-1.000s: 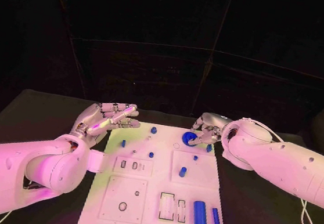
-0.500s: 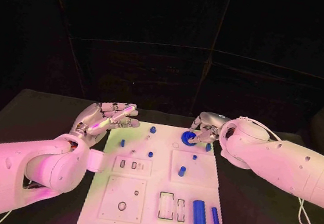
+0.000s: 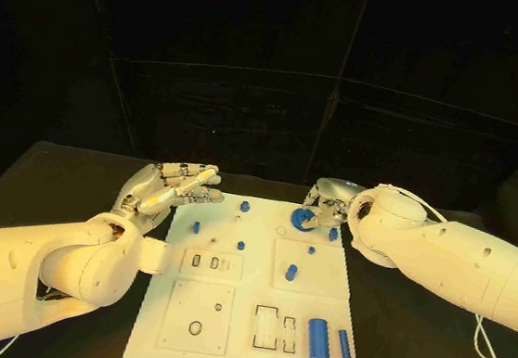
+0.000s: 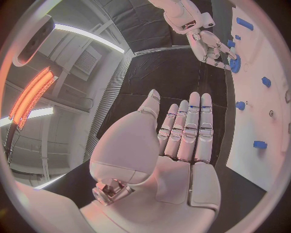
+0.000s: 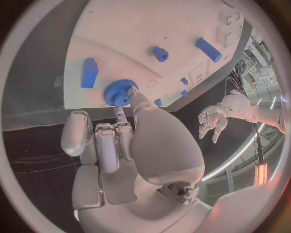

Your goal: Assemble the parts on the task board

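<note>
The white plastic task board [image 3: 258,301] lies mid-frame on the black desk [image 3: 55,181], blue parts scattered over it. At its upper right corner a blue toothed gear wheel [image 3: 302,221] is pinched by the right hand [image 3: 325,205]; picking it up appears under way, calling for a firm grip and lifting. The left hand [image 3: 173,190] hovers at the upper left, fingers extended, holding nothing.

no readable text, no labels, no brands, no numbers, no signs on any surface

Black-curtained lab, ceiling strip lights [image 4: 91,36]
</note>
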`<state>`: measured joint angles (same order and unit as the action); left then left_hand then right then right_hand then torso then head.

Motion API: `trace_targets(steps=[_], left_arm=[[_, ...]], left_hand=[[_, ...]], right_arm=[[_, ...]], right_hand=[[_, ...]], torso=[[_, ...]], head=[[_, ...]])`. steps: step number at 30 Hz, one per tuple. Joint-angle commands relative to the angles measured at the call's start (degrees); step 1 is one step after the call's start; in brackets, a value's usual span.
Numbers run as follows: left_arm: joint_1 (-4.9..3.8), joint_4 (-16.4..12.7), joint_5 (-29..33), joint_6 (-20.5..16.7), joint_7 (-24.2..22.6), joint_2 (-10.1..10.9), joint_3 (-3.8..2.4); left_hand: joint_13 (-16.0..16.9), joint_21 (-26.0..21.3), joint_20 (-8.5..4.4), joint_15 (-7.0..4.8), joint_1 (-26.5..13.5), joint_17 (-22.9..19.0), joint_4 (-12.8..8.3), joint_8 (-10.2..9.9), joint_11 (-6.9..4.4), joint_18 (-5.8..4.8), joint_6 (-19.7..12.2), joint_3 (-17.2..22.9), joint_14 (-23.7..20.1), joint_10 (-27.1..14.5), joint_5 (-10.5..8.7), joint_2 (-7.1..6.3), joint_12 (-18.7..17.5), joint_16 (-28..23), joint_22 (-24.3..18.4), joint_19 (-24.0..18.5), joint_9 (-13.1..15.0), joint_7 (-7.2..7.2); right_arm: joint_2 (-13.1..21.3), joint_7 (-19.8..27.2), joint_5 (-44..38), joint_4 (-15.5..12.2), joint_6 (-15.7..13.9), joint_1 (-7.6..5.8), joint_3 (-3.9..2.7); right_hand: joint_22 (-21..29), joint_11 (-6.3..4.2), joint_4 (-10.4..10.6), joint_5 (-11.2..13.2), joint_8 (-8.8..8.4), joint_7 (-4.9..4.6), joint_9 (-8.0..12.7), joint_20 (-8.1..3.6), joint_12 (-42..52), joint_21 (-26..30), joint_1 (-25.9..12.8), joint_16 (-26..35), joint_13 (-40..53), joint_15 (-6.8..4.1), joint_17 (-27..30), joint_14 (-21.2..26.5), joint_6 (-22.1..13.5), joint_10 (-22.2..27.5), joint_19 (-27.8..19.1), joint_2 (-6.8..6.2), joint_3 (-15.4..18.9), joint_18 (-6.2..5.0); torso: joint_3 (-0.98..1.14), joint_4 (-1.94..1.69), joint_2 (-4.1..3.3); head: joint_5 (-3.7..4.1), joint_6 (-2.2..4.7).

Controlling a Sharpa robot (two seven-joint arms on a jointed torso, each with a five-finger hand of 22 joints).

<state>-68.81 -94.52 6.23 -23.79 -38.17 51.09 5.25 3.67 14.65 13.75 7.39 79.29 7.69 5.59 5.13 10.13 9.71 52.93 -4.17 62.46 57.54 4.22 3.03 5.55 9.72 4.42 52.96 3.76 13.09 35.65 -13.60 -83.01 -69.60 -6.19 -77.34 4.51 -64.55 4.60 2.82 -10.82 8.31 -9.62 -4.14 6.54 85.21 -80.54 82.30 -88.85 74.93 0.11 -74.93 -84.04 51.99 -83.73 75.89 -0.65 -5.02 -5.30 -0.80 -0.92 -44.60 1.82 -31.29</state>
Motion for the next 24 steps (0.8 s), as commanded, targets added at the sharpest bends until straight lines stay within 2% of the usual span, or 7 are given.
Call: trace_targets(steps=[1, 5, 8, 14, 19, 24], left_arm=[[-0.08, -0.02, -0.21, 1.15, -0.03, -0.02, -0.05], [-0.08, 0.03, -0.21, 1.32, 0.09, 0.00, -0.05], [-0.08, 0.05, -0.21, 1.37, 0.14, 0.02, -0.05], [-0.08, 0.01, -0.21, 1.43, 0.23, 0.03, -0.05], [-0.08, -0.03, -0.21, 1.54, 0.51, 0.14, -0.05], [-0.08, -0.18, -0.21, 1.74, 0.55, 0.20, -0.05]], left_hand=[[-0.06, -0.09, 0.12, 0.10, 0.14, 0.07, -0.31, -0.32, 0.19, 0.85, 0.16, 0.03, 0.35, 0.13, -0.12, 0.54, -0.20, -0.27, -0.08, 0.45, -0.05, 0.21], [-0.06, -0.14, 0.12, 0.13, 0.23, 0.07, -0.44, -0.42, 0.22, 0.84, 0.08, 0.05, 0.34, 0.07, -0.12, 0.58, -0.31, -0.36, -0.12, 0.45, -0.06, 0.23], [-0.06, -0.17, 0.13, 0.14, 0.31, 0.08, -0.54, -0.47, 0.23, 0.83, 0.06, 0.07, 0.34, 0.04, -0.12, 0.60, -0.37, -0.41, -0.14, 0.45, -0.06, 0.25], [-0.06, -0.20, 0.13, 0.15, 0.39, 0.08, -0.63, -0.51, 0.24, 0.83, 0.04, 0.09, 0.33, 0.02, -0.12, 0.61, -0.41, -0.46, -0.15, 0.45, -0.06, 0.25], [-0.05, -0.33, 0.13, 0.16, 0.99, 0.11, -1.27, -0.69, 0.26, 0.82, 0.03, 0.36, 0.39, 0.02, -0.10, 0.84, -0.63, -0.70, -0.24, 0.51, -0.05, 0.27], [-0.04, -0.37, 0.13, 0.16, 1.15, 0.12, -1.44, -0.74, 0.25, 0.83, 0.05, 0.46, 0.41, 0.03, -0.09, 0.95, -0.69, -0.76, -0.25, 0.53, -0.04, 0.26]], right_arm=[[0.03, -1.18, -3.52, -0.47, 0.69, -0.04, 0.04], [0.22, -1.85, -4.98, -1.59, 0.27, -0.03, 0.04], [0.33, -2.19, -5.86, -2.51, -1.14, -0.02, 0.05], [0.61, -2.06, -6.53, -3.82, -7.33, 0.02, 0.05], [1.08, -1.63, -6.61, -5.63, -12.33, 0.04, 0.05], [1.07, -1.61, -7.08, -8.24, -14.97, 0.20, 0.05]], right_hand=[[-0.10, -0.16, -0.26, 0.34, 0.23, 0.08, -0.03, -0.05, 0.11, -0.36, 0.50, -0.23, 10.73, 0.16, -12.05, -5.31, 0.38, -3.44, 0.31, 0.03, -0.25, 0.44], [-0.74, -0.23, -0.39, 0.76, 0.42, 0.16, -0.03, -0.08, 0.15, -0.61, 0.21, -0.30, 10.79, 0.12, -12.29, -5.36, 0.91, -3.49, 0.66, 0.02, -0.58, 0.56], [-0.98, -0.40, -0.57, 0.67, 0.72, 0.37, -0.08, -0.16, 0.33, -0.70, 0.09, -0.34, 10.96, 0.01, -12.43, -5.39, 1.67, -3.63, 0.79, 0.22, -1.11, 0.60], [-1.76, -0.89, -0.93, -1.88, 1.10, 0.89, -0.01, -0.52, 1.06, -1.04, -0.59, -0.44, 11.67, -0.40, -12.76, -5.46, 3.31, -4.15, 1.25, 0.62, -2.86, 0.73], [-2.08, -1.28, -0.53, -2.70, 1.34, 1.37, -0.07, -0.80, 0.94, -1.18, -1.98, -0.51, 11.61, -0.73, -12.98, -5.51, 4.65, -4.16, 1.46, 0.65, -3.66, 0.79], [-2.20, -1.42, -0.62, -3.22, 1.16, 1.50, -0.02, -0.97, 0.96, -1.23, -2.40, -0.51, 11.65, -0.89, -13.00, -5.51, 4.91, -4.20, 1.54, 0.38, -4.17, 0.81]], torso=[[0.02, 0.00, -0.02], [0.01, -0.05, -0.03], [0.04, -0.04, -0.04], [0.00, -0.06, 0.02], [0.01, -0.01, 0.04], [-0.07, -0.05, 0.06]], head=[[0.02, -0.03], [0.12, -0.06], [0.10, -0.11], [0.08, -0.04], [0.05, 0.06], [0.22, 0.35]])
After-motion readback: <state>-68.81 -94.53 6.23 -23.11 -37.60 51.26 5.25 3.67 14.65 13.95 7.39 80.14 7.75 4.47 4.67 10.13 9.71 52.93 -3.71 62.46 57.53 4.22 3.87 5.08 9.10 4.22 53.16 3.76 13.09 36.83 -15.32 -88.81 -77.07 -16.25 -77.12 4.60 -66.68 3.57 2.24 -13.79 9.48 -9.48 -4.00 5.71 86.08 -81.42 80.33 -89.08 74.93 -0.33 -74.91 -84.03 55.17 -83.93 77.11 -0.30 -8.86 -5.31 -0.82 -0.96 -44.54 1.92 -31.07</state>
